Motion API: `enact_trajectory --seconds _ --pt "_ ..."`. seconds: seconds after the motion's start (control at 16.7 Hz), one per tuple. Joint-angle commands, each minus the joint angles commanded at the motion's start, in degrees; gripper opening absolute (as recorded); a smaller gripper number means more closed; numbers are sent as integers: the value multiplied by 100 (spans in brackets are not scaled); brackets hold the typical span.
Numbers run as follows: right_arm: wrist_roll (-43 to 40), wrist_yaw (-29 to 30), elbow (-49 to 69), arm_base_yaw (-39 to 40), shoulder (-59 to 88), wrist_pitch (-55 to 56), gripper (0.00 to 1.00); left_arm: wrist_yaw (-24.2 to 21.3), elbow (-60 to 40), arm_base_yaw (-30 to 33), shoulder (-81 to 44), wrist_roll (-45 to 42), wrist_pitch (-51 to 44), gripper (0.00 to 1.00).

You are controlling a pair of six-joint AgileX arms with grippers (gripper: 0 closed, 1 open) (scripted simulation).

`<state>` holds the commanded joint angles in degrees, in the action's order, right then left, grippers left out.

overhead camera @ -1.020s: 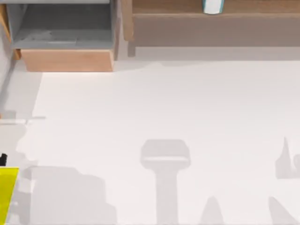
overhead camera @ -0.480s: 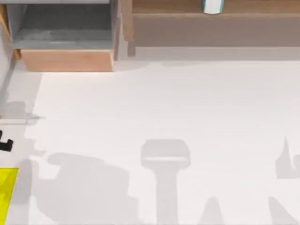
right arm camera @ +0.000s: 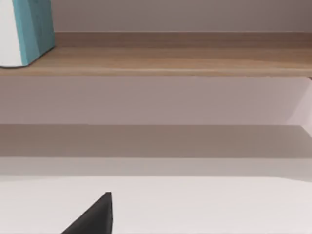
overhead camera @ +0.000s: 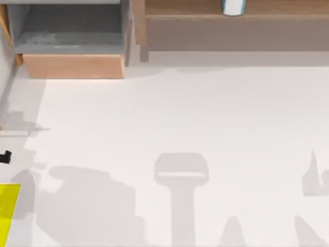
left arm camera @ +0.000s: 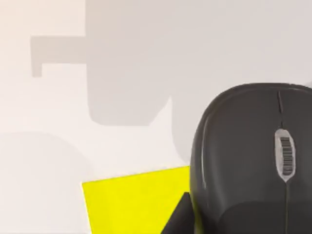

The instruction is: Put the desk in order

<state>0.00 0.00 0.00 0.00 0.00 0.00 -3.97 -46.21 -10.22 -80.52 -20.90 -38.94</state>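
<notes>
When surveying the desk, take the drawer box at its far left corner as reference. Locate the shelf unit just beside the box, carrying a white-and-teal carton. Find the yellow mat well toward the near edge from the box, with the black mouse overlapping it, long axis along the scroll wheel. Treat the left gripper, close against the mouse, as the nearer arm. Note the right gripper facing the shelf unit. Grip state of either: cannot tell.
</notes>
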Motion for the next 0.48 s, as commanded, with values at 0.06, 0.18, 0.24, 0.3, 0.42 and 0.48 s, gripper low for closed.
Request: enact_trajectory --seconds 0.06,0.18,0.24,0.3,0.42,0.48 --pt "0 0 0 0 0 0 100 -1 57 -44 7 39 25 0" --pt "0 0 0 0 0 0 100 11 187 -133 15 130 47 0" --pt "0 0 0 0 0 0 100 21 255 -174 21 178 54 0" --pt "0 0 0 0 0 0 100 36 329 -210 31 247 45 0" --pt "0 0 0 0 0 0 100 114 503 -284 41 476 -81 0" --pt "0 0 0 0 0 0 100 174 574 -326 10 582 -175 0"
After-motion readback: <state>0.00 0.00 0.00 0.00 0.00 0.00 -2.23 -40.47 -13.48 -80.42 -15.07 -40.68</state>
